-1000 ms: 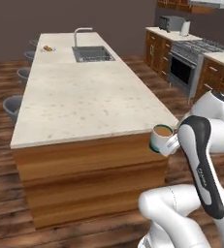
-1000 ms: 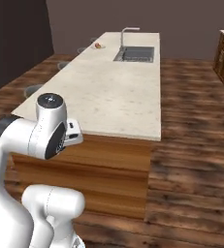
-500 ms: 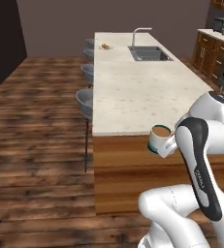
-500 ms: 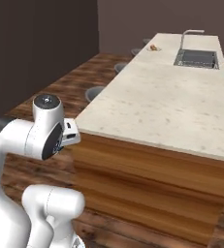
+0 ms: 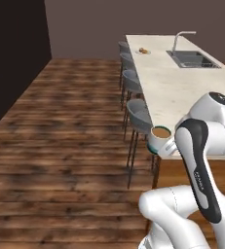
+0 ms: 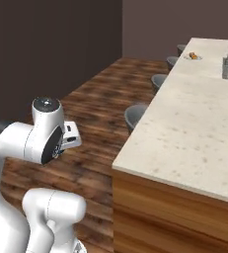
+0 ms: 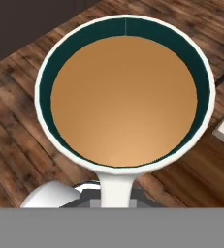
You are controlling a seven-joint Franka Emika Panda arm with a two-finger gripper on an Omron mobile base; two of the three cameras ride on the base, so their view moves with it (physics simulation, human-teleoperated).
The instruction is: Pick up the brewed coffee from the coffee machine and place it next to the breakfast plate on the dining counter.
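Left base view has the two-finger gripper (image 5: 163, 146) clamped on the small white ceramic mug of brown coffee (image 5: 159, 137). Its white arm is folded, holding the mug upright beside the long beige speckled stone countertop (image 5: 182, 92)

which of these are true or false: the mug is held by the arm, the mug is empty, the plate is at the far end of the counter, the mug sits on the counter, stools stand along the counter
1. The brewed coffee is held up at the end of the arm. True.
2. The mug is empty. False: it is filled with brown liquid.
3. The breakfast plate lies at the far end of the dining counter, near the sink. True.
4. The mug sits on the counter. False: it hangs beside the counter's near corner, over the floor.
5. Stools stand along the counter's side. True.
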